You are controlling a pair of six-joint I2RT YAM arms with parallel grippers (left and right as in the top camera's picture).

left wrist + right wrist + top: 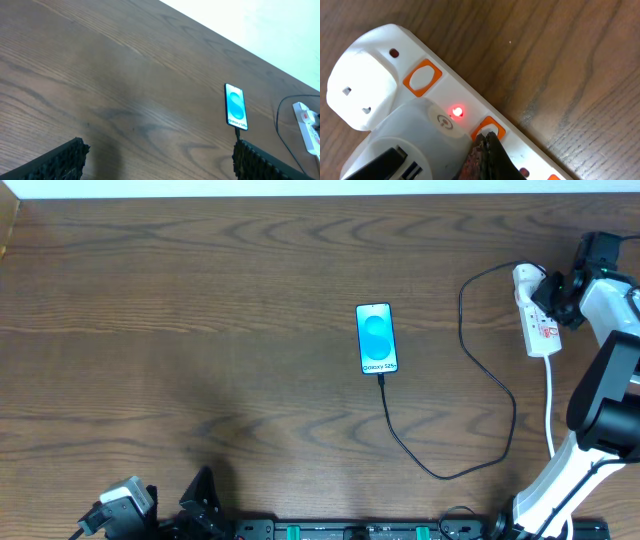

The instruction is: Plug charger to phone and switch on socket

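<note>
1. Overhead, the phone (376, 338) lies screen-up and lit near the middle of the table (200, 300).
2. The charger (500, 385) meets the phone's near end with its connector tip. Its thin black cable curves near and right, then loops back to the far end of the socket (540, 320).
3. The socket lies at the far right, and its thick white cord trails toward the near side.
4. The right gripper (487, 150) has its fingers pressed together, with the tip touching an orange switch (492, 127) on the socket. A red light (456, 112) glows just beside it.
5. The left gripper (160, 155) hangs above the near left of the table, fingers spread wide, holding nothing.
</note>
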